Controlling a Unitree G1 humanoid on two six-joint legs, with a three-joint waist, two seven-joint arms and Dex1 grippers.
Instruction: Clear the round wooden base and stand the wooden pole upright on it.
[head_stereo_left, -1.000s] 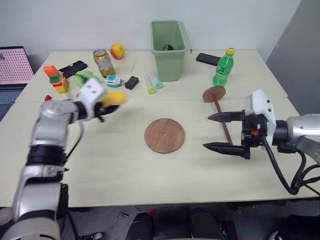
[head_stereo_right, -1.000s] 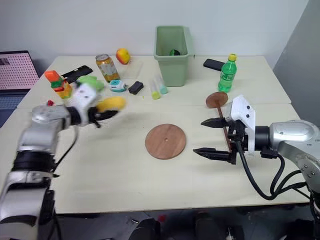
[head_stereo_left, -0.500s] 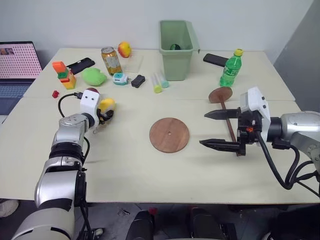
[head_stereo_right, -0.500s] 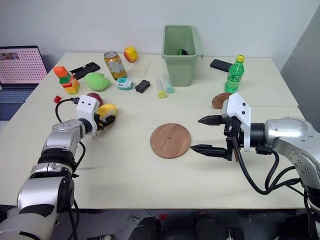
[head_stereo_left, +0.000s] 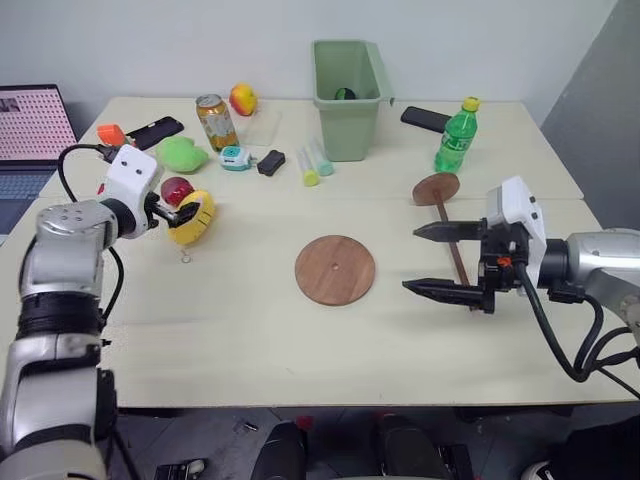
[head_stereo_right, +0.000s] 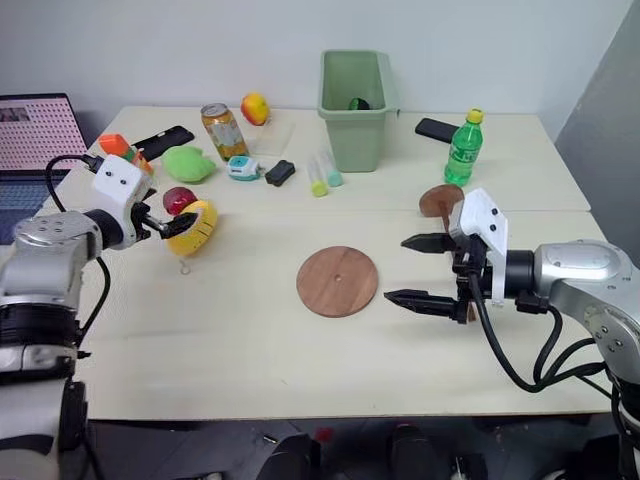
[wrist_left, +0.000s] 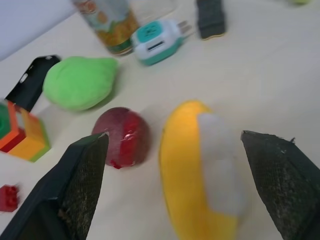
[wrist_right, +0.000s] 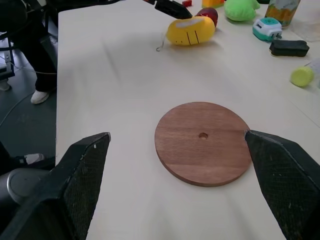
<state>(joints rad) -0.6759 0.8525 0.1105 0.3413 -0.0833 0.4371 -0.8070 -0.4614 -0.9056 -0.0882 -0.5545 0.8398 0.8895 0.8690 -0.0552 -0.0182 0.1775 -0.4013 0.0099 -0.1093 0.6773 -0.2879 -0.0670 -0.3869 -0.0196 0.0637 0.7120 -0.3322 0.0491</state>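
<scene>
Pole (head_stereo_left: 449, 234) and right tool (head_stereo_left: 432, 261) are the pair that matter: the wooden pole lies flat on the table to the right of the round wooden base (head_stereo_left: 335, 269), long axis running away from the robot, disc end farthest, passing behind the tool's spread, empty fingers. The base is bare. The left tool (head_stereo_right: 172, 222), released around a yellow toy (head_stereo_right: 194, 226), sits well left of the base, so the right arm is plainly nearer.
</scene>
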